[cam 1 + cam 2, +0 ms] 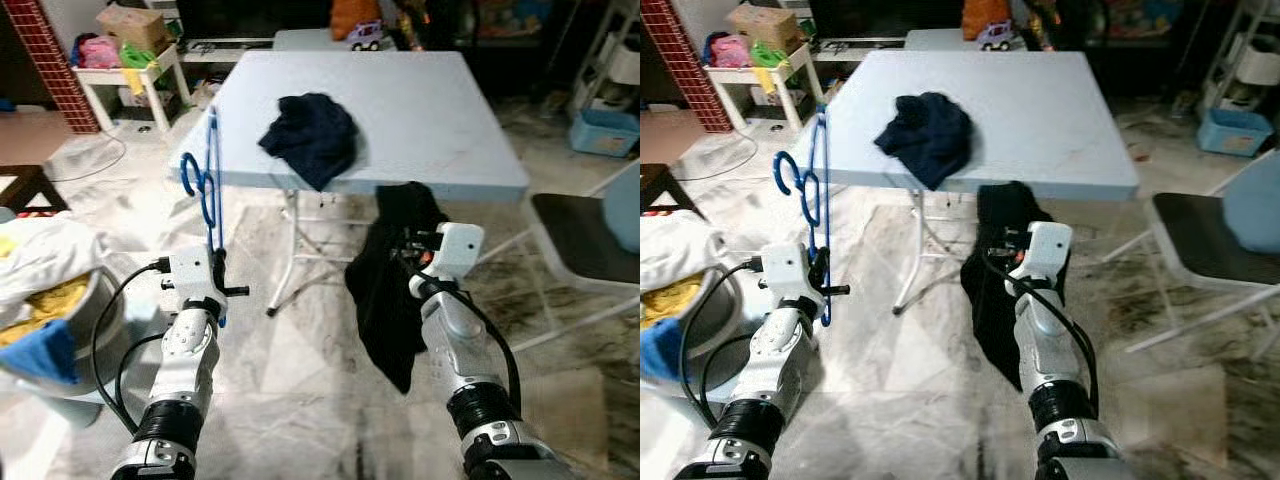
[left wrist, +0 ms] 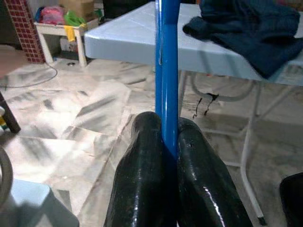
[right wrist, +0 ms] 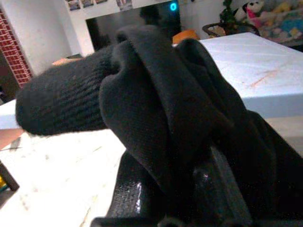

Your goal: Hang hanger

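1. Here, the biggest thing before me is the pale blue table (image 1: 420, 130), with a dark blue garment (image 1: 312, 135) heaped on its near half; I judge that cloth soft and of no use to me for this step.
2. My right gripper (image 1: 415, 262) is bunched full of a black garment (image 1: 385, 300) that hangs limp below the table edge toward the floor. The cloth swallows the fingers, pinched within it. It looks soft and floppy, likely to slide if I loosen.
3. My left gripper (image 2: 168, 142) has its fingers pressed together on the blue hanger (image 1: 208, 185), held upright beside the table's left corner, hook pointing out to the left. It seems light, stiff, thin and smooth, so it may swivel; gripping the straight bar low down, as now, seems soundest.
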Tool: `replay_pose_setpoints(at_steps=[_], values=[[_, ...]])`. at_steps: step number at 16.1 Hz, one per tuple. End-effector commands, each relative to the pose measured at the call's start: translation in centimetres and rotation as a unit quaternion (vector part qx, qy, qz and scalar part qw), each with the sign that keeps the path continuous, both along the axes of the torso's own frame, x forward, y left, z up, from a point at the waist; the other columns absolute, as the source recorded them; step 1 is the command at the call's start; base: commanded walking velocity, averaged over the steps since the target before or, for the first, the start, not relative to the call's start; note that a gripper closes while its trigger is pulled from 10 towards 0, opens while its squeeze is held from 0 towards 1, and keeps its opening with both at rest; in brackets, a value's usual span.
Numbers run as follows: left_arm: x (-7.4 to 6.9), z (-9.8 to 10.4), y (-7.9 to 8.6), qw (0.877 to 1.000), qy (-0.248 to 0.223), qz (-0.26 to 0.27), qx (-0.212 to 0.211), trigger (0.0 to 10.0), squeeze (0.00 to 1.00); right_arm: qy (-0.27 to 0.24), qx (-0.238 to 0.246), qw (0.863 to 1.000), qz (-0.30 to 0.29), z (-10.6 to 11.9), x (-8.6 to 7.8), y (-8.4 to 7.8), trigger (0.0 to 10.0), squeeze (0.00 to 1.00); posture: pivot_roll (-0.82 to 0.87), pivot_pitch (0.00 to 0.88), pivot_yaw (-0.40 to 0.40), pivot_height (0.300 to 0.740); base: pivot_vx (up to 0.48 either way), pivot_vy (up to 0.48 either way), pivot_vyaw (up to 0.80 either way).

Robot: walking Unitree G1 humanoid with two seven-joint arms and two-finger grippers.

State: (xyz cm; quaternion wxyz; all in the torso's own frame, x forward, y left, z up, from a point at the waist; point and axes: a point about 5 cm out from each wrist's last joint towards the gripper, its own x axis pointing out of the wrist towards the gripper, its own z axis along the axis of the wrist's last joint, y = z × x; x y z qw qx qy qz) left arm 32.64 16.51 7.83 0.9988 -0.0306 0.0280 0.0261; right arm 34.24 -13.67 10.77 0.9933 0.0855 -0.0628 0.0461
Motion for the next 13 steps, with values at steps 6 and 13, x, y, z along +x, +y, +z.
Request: replay_pose_setpoints(at_steps=[6,13], values=[[-0.4,0.2,0.3,1.0,-0.001,-0.005,0.007,10.0,0.0,-0.045,0.002,0.999,-0.02,1.6,-0.2,-0.6,10.0,0.0,0.07,0.117,0.063,0.74,0.0,0.463,0.0],[-0.6,1.6,-0.8,0.996,-0.046,-0.069,-0.016,10.0,0.0,-0.053,0.002,0.998,-0.02,1.9,-0.7,-0.6,10.0,0.0,0.05,0.154,0.058,0.74,0.0,0.069,0.0]])
